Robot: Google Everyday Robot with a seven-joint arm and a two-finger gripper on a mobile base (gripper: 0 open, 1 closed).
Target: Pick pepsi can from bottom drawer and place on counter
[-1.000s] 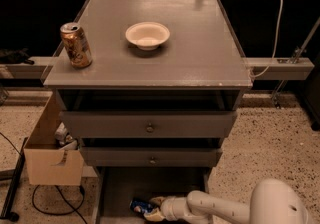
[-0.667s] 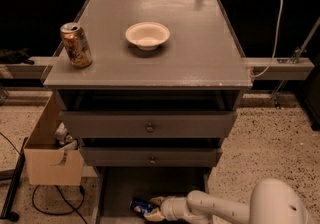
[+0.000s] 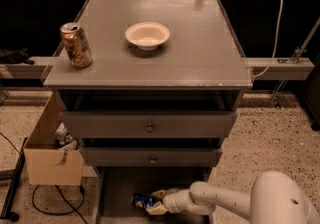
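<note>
Roughly a third in, pick not finished. The pepsi can (image 3: 141,201) lies on its side in the bottom drawer (image 3: 119,185), which is pulled open. The hand (image 3: 156,202) is down inside that drawer at the can's right end, closed on it. Can just starting to lift, not on the bench (image 3: 200,53). Left, as I judge it: raise the can, set it on the bench — bowl (image 3: 147,34) and gold-brown can (image 3: 76,44) stand there.
</note>
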